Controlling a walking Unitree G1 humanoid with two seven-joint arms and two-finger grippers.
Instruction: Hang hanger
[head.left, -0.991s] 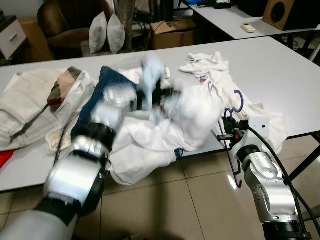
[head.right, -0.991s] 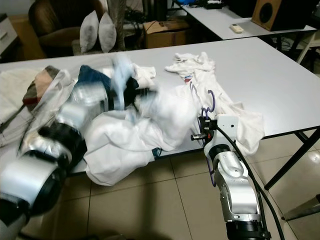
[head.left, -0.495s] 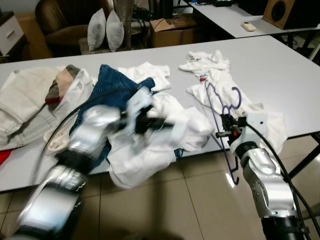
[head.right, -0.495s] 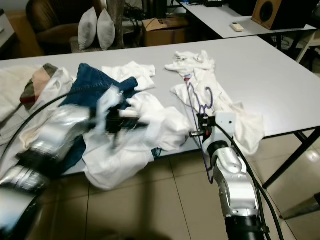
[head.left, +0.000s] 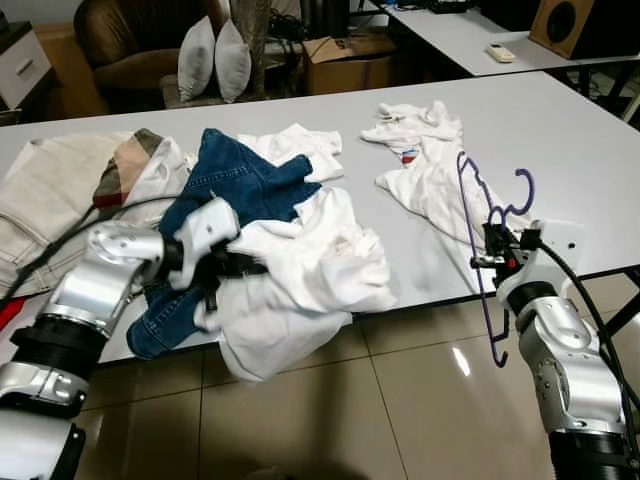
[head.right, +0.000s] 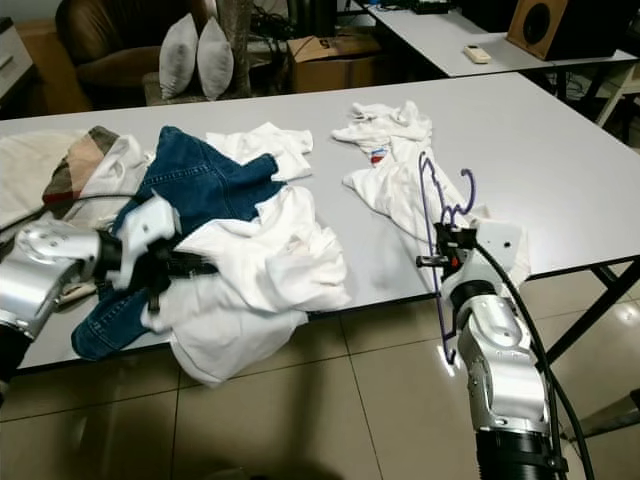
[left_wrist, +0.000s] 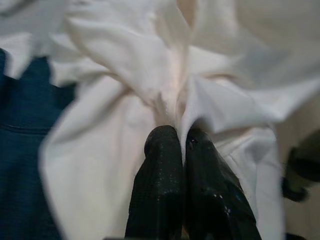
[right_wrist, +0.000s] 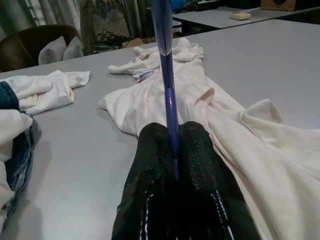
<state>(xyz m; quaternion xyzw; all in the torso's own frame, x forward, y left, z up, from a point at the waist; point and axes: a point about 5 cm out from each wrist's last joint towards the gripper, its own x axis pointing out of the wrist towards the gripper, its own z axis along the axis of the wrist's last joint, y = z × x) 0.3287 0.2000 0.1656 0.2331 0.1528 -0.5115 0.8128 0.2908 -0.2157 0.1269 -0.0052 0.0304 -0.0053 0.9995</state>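
Both grippers are clamped: right gripper (right_wrist: 172, 150) on the hanger (head.left: 478, 230) at frame right, left gripper (left_wrist: 182, 145) on the shirt (head.left: 310, 270) at centre; lift the shirt clear to open its collar.

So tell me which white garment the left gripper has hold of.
The left gripper is shut on the white shirt bunched over the blue jeans at the table's near edge, not the garment beside the purple hanger.

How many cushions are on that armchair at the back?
2. Two grey cushions stand side by side on the brown armchair behind the table: one on the left, one touching it on the right. Others may be hidden.
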